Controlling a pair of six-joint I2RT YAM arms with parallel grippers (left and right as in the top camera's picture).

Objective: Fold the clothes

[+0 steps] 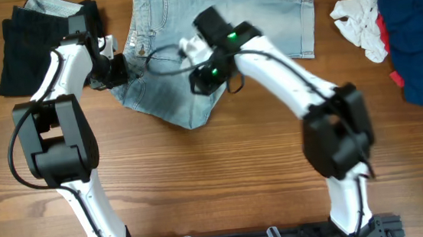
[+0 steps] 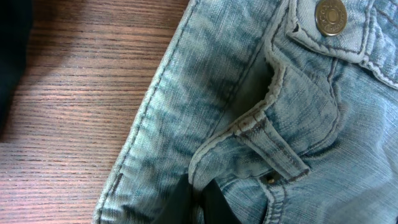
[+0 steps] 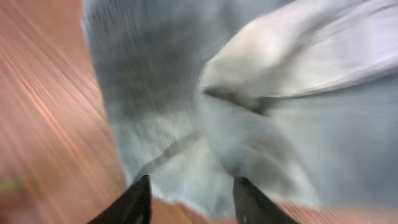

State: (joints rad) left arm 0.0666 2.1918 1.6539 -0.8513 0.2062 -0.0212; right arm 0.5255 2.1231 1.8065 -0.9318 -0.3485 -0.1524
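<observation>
Light blue denim shorts (image 1: 189,36) lie partly spread at the table's back middle, with one part bunched toward the front. My left gripper (image 1: 117,71) is at their waistband edge. In the left wrist view its jaws (image 2: 202,202) are shut on a fold of denim (image 2: 205,112) beside a belt loop, below the metal button (image 2: 329,17). My right gripper (image 1: 205,79) hovers over the bunched part. In the blurred right wrist view its fingers (image 3: 193,199) are open and empty above the shorts' frayed hem (image 3: 186,155).
A folded black garment (image 1: 33,53) with a denim piece (image 1: 52,6) on it lies at the back left. A white cloth (image 1: 360,21) and a blue and red heap of clothes (image 1: 419,31) lie at the back right. The front is bare wood (image 1: 217,187).
</observation>
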